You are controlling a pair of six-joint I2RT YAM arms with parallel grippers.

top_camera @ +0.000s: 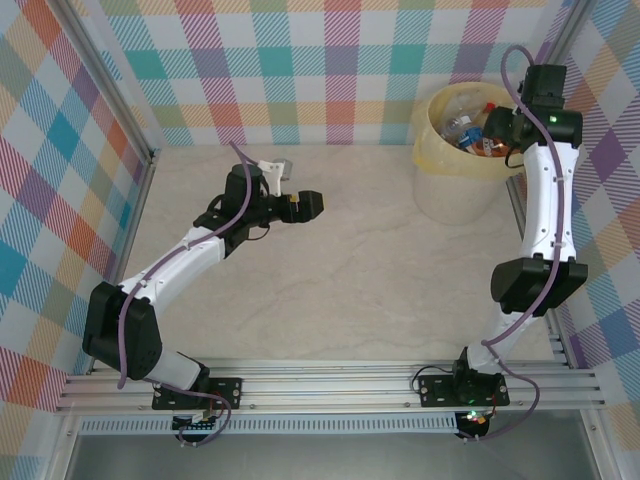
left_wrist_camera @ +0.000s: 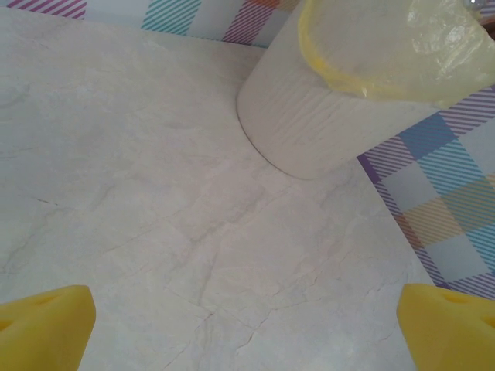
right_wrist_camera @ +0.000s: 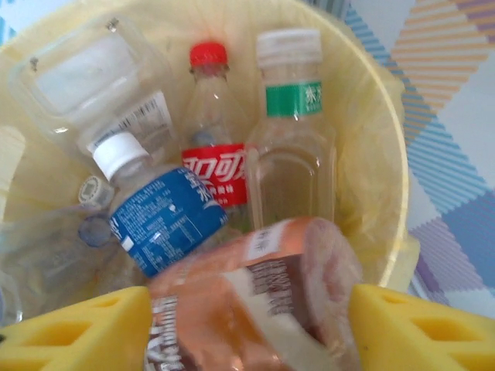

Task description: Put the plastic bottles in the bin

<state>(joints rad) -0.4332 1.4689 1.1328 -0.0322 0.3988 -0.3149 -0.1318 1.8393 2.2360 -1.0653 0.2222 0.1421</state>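
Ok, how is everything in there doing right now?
left end effector, open, empty.
right end effector, over the bin, grip unclear.
brown-label bottle, inside the right end effector, blurred.
bin, upright, lined, partly full.
red-label bottle, in bin, capped.
blue-label bottle, in bin, capped.
green-label bottle, in bin, capped.

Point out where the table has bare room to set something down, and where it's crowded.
Bare: the pale marbled tabletop between the left claw and the round cream-yellow plastic bin, and the strip running down to the near rail. Crowded: inside the bin, which is packed with clear plastic bottles, with the right claw over it.
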